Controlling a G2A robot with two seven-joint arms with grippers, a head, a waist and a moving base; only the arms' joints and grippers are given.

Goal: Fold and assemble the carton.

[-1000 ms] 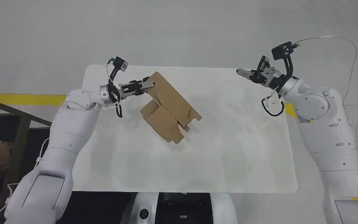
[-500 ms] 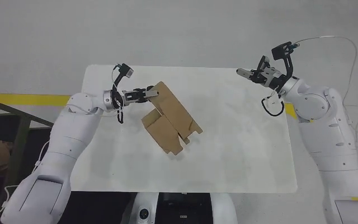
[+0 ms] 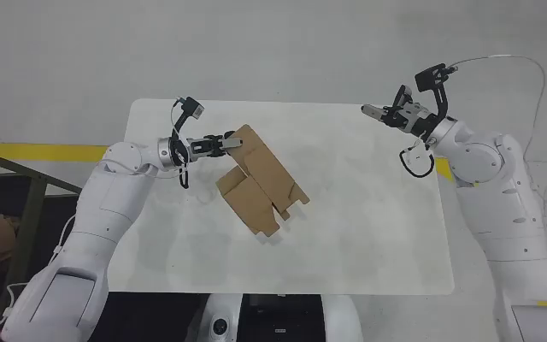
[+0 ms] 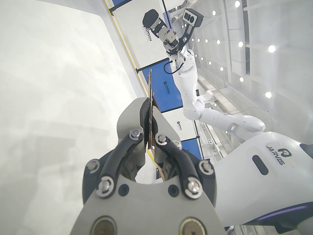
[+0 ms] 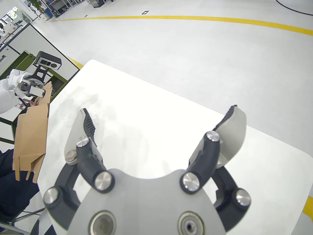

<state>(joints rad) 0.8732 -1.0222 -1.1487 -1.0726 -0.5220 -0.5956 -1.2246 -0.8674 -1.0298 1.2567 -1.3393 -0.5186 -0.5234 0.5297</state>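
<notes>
A flat brown cardboard carton hangs tilted over the table's left-centre, its flaps pointing toward the front. My left gripper is shut on the carton's far left corner and holds it up. In the left wrist view the cardboard edge is pinched between the two fingers. The right wrist view shows the carton far off with the left gripper on its upper corner. My right gripper is raised above the table's far right corner, open with nothing between its fingers.
The white table is bare around the carton, with wide free room in the middle and on the right. A yellow floor line runs past the left edge. A dark green frame stands beside the table's left side.
My left gripper has shifted slightly right and nearer, swinging the carton toward the front of the table. Over the last half second little has moved. The right arm has stayed still.
</notes>
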